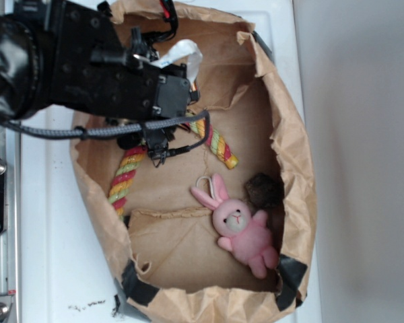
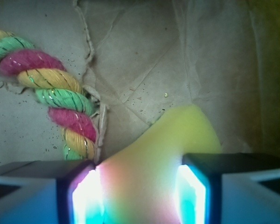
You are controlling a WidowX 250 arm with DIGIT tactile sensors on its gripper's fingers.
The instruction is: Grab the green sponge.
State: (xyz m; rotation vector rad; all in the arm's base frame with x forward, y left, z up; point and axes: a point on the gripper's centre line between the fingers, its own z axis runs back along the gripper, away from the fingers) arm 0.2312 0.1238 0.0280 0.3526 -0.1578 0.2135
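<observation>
The green sponge [image 2: 177, 135] shows in the wrist view as a yellow foam wedge. It fills the gap between my two fingers [image 2: 42, 186], and both lit pads press against its sides. Its green face is not visible. My gripper [image 2: 140, 170] is shut on it, just above the brown paper floor. In the exterior view the black arm [image 1: 87, 67] reaches into the paper bag [image 1: 289, 134] from the upper left. There the gripper [image 1: 156, 149] points down next to the rope, and the sponge is hidden under the arm.
A red-yellow-green striped rope [image 2: 60, 93] lies just left of the sponge and runs under the arm [image 1: 219, 148]. A pink plush bunny [image 1: 242, 229] and a dark brown lump [image 1: 262, 190] lie at the bag's right side. Crumpled paper walls ring the space.
</observation>
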